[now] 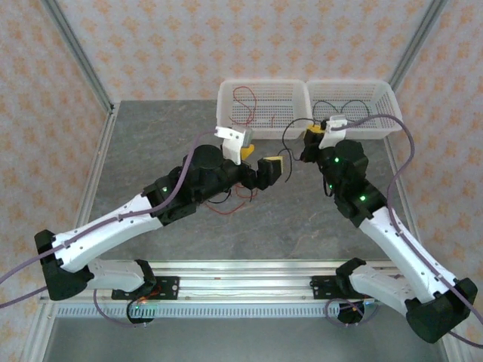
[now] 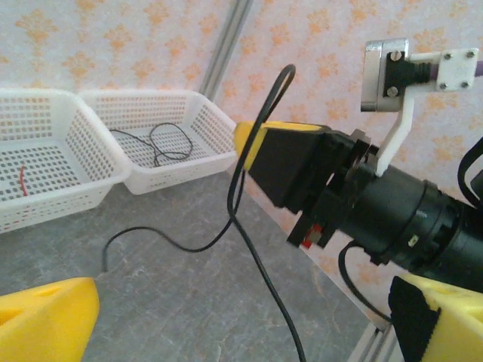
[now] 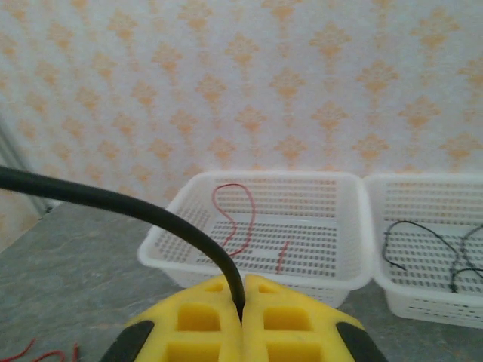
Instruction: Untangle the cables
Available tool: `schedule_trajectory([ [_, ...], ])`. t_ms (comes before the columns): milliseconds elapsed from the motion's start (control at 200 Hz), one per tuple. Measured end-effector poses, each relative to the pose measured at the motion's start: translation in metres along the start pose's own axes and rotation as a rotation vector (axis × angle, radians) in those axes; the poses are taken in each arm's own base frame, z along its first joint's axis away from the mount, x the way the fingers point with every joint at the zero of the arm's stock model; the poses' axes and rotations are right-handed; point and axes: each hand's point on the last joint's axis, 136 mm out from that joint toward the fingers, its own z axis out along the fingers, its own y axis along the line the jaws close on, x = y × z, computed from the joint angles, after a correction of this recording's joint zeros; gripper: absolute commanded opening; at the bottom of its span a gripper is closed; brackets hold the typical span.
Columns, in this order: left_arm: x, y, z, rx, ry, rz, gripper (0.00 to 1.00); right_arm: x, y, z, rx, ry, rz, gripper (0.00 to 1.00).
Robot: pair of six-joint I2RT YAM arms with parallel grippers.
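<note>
My right gripper (image 3: 241,305) is shut on a black cable (image 3: 113,200) that rises from between its yellow fingers and curves off to the left. From the left wrist, the same black cable (image 2: 253,249) hangs from the right gripper (image 2: 253,143) and trails down onto the table between my left fingers. My left gripper (image 1: 261,161) stands wide open around that strand without touching it. In the top view both grippers meet mid-table just in front of the baskets, and the black cable (image 1: 287,136) loops up beside the right gripper (image 1: 308,151). Red cables (image 1: 238,192) lie loose under the left wrist.
Two white mesh baskets stand side by side at the back. The left basket (image 1: 225,113) holds a red cable (image 3: 234,215). The right basket (image 1: 389,113) holds black cables (image 3: 423,249). Metal frame posts and patterned walls close in the table.
</note>
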Motion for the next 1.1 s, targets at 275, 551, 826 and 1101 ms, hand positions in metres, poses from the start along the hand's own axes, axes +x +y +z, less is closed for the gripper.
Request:
schedule_trajectory([
  [275,-0.004,0.014,-0.009,-0.024,-0.04,-0.008,0.99,-0.015,-0.076,0.035,0.248,0.011,0.048,0.0],
  [551,-0.007,0.021,-0.02,-0.043,-0.066,-0.011,0.99,-0.018,-0.136,0.061,0.423,0.023,0.089,0.0],
  [826,-0.012,0.027,-0.025,-0.068,-0.082,-0.015,0.99,-0.037,-0.175,0.094,0.514,-0.005,0.098,0.0],
  [1101,-0.018,0.029,-0.033,-0.081,-0.102,-0.023,0.99,-0.053,-0.221,0.154,0.583,-0.025,0.107,0.0],
])
